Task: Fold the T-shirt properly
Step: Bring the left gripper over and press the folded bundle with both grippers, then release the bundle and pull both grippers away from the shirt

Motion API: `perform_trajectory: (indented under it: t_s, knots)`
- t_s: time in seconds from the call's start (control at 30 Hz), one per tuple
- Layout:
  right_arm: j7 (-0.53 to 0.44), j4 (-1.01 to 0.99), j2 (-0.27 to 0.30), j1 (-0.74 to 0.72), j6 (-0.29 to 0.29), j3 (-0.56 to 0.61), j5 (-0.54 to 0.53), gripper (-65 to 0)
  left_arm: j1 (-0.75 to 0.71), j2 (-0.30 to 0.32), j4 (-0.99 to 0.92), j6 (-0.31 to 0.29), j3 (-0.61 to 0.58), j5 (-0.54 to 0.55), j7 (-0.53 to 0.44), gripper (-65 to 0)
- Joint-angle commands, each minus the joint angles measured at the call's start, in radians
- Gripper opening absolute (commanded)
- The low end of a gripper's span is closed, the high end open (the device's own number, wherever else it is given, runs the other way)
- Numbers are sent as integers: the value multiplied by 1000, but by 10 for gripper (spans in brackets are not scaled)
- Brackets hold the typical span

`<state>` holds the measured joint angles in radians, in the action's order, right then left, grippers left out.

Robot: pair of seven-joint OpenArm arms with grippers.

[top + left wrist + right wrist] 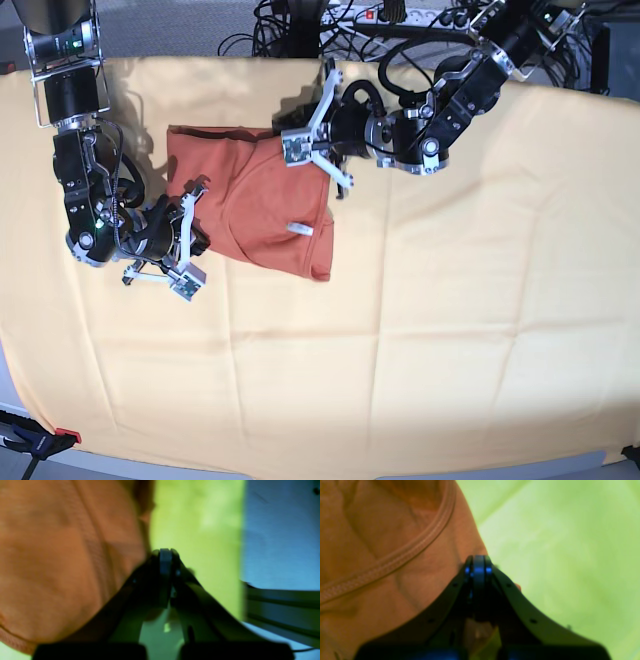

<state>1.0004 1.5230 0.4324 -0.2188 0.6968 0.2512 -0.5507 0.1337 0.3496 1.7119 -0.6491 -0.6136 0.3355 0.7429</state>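
The rust-orange T-shirt hangs bunched and partly doubled over from both grippers above the yellow cloth, a small white label showing near its lower right. My right gripper sits at the shirt's left edge. In the right wrist view this gripper is shut, with orange fabric and its collar seam to the left of the jaws. My left gripper is at the shirt's top edge. In the left wrist view it is shut at the border of the blurred T-shirt.
A large pale yellow cloth covers the table. Cables and a power strip lie along the back edge. A dark rail and a blue surface sit past the cloth's edge. A clamp holds the front left corner.
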Motion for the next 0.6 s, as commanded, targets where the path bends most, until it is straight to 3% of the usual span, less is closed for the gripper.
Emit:
perform_trajectory:
  t_s: [0.0, 0.17, 0.37, 0.47, 0.57]
  knots:
    - [26, 13, 21, -8, 1, -7, -25, -650, 27, -2, -6, 25, 6, -24, -19, -650]
    - [195, 15, 44, 19, 1, -7, -190, -650, 101, -4, -135, 40, 6, -67, -85, -650]
    - [392, 41, 111, 27, 1, -8, -442, -650, 208, -3, -304, 40, 6, -100, -132, -650]
    - [396, 69, 138, 27, 1, -8, -594, -650, 277, -3, -391, 40, 6, -101, -161, -650]
    - [396, 88, 169, 26, 1, -11, -635, -650, 336, -3, -439, 41, 6, -100, -158, -650]
